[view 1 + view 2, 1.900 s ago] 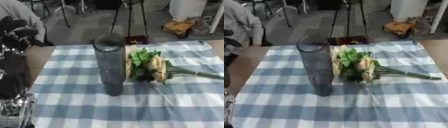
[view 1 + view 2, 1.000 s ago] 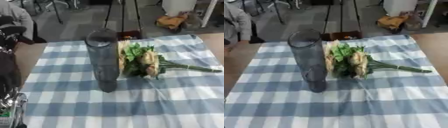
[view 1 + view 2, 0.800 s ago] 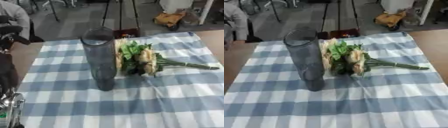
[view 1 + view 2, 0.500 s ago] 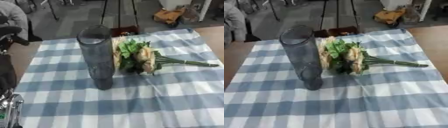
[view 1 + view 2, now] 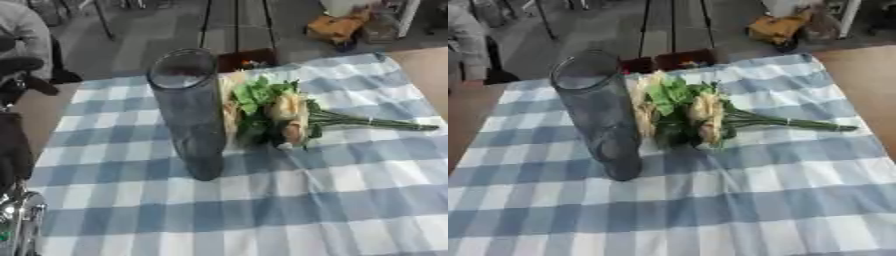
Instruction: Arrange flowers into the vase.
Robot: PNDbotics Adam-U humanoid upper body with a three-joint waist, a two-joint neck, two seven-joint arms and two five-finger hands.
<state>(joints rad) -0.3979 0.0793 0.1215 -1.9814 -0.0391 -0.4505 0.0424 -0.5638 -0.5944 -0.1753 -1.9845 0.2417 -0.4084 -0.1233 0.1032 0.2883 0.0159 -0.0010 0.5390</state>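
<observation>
tall dark glass vase (image 5: 191,112) standing upright on the blue-and-white checked cloth (image 5: 289,210) covering the worktop, mouth open and empty. bunch of flowers (image 5: 278,116) lying flat on the cloth just to the right of the vase, heads and leaves touching or nearly touching the vase wall, cream blooms among green foliage. long axis of the bunch running across the worktop: heads at the vase end, green stems (image 5: 798,123) trailing away toward the right edge. task not yet begun, judging by the empty vase. neither hand clearly in view: only dark and silver arm parts (image 5: 16,200) along the left border of the left eye view, so the state of the left hand cannot be told; right hand not seen in either view. stem end pointing to the right side, hence likely the easier reach for the right arm, with the free stems offering a clear place to grasp away from the vase. vase standing between the left arm parts and the flower heads, so an approach from the left likely obstructed and apt to knock the tall vase over. beyond the far edge: a small dark box (image 5: 677,59), tripod legs (image 5: 206,20), a seated person at far left, orange clutter on the floor.
</observation>
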